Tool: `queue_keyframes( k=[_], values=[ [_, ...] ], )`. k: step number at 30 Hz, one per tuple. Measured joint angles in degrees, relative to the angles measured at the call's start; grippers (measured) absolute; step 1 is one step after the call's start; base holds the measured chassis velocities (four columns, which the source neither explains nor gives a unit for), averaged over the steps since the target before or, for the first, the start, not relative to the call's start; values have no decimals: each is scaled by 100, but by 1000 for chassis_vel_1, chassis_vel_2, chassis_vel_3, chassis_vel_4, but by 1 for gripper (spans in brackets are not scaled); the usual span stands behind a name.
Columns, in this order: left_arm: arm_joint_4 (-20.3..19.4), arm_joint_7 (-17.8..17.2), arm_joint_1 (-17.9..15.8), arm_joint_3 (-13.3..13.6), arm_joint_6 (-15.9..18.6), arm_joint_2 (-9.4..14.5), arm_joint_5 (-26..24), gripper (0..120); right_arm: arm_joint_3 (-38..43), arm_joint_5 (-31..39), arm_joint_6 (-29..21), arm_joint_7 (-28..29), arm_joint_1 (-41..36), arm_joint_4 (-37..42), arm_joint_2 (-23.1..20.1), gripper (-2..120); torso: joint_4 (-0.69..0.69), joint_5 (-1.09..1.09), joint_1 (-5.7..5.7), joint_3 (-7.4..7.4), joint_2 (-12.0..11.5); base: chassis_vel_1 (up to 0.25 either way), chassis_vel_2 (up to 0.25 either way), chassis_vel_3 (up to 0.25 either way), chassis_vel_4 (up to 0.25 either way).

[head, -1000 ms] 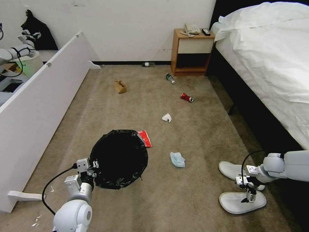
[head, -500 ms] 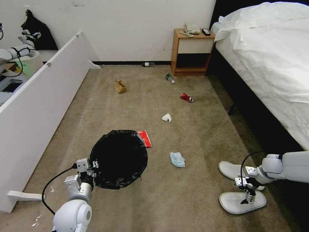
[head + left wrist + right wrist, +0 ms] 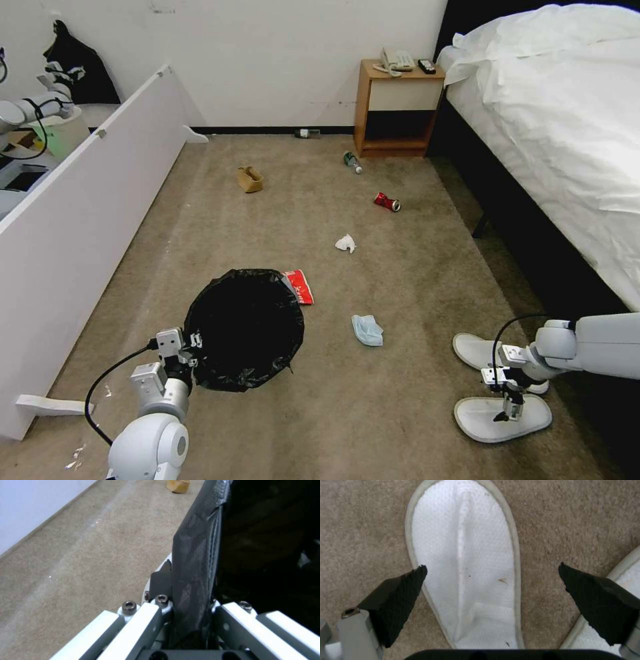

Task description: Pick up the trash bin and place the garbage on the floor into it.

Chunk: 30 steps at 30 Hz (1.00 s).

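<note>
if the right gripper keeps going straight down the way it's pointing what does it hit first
Most likely the nearer white slipper: the right gripper points down with its jaws open over it. One pad sits past the slipper's edge, so it may touch the carpet. Depth is unclear.

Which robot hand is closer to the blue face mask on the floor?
Left. The left gripper, shut on the trash bin rim, is just across the bin from the face mask. The right gripper hangs open over a white slipper, farther away.
</note>
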Motion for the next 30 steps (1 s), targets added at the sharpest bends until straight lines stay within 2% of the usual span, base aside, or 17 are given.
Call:
queue_keyframes(
  k=[30],
  values=[
    [234, 1, -161, 81, -4, -97, 131, 2, 87, 162, 297, -276, -175, -660, -117, 100, 0, 0, 0, 0, 0, 0, 0, 0, 0]
  ],
)
